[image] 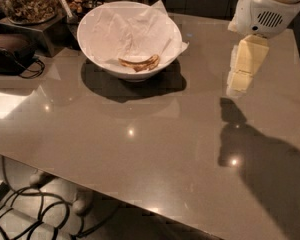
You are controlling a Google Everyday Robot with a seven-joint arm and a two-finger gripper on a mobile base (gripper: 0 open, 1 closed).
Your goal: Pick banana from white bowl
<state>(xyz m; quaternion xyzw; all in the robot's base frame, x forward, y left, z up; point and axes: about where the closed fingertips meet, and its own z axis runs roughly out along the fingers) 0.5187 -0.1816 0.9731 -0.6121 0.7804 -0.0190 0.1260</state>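
With the gripper (238, 88) hanging well right of the white bowl (103, 67), grip state impossible to tell, and the banana (140, 62) inside on crumpled paper (125, 29), risks pinching paper or nudging the rim.

Place: you're looking at what reads as a break-room or kitchen snack corner.
Table: a polished grey-brown table (140, 154) mirrors small ceiling lights.
Far left corner: a glass jar of nuts (26, 1) stands on a raised stand.
Far edge: a white bowl (92, 54) lined with paper holds a banana (140, 62).
Floor: black cables (25, 219) lie coiled under the near left corner.
Jaws: they hang above the table near its right edge, well apart from the white bowl.
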